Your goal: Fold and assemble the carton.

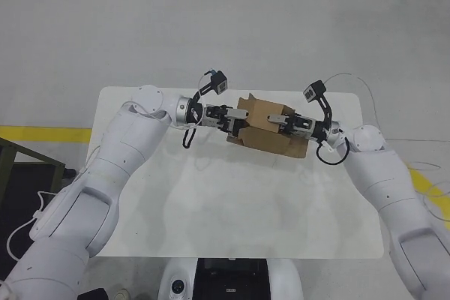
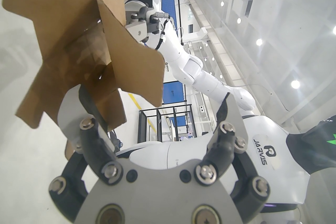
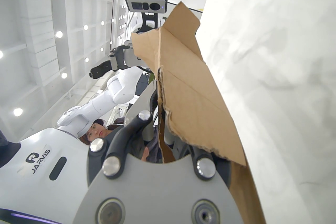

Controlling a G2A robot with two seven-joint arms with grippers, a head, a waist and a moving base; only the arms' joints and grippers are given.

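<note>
Inspection finding: the carton [image 1: 267, 129] [image 2: 65, 33] [image 3: 189, 93] is brown corrugated board, only partly formed, and sits over the far half of the white bench [image 1: 210, 202] [image 3: 275, 78], at roughly 1 o'clock from the bench centre in the top view. Whether its lower edge rests on the bench surface or hangs just above it cannot be determined. The left end effector [image 1: 235, 118] [image 2: 156, 93] is positioned at the carton's 9 o'clock side. Its jaws stand wide apart and grip nothing. One of its fingers [image 2: 92, 109] lies against the back of a loose flap; the opposite one is well clear of the board. In the left wrist view several flaps splay outward in different directions and the body is not squared up. The right end effector [image 1: 286, 124] [image 2: 136, 25] [image 3: 162, 99] is positioned at the carton's 3 o'clock side and is clamped on a wall panel — the board's ragged cut edge passes between its jaws, the linkage is drawn inward, and the far finger is hidden behind the cardboard. In the right wrist view the panel runs away from that end effector with a crease along its length, and a further flap stands beyond it. The two end effectors face each other across the carton, near one another but not touching.
</note>
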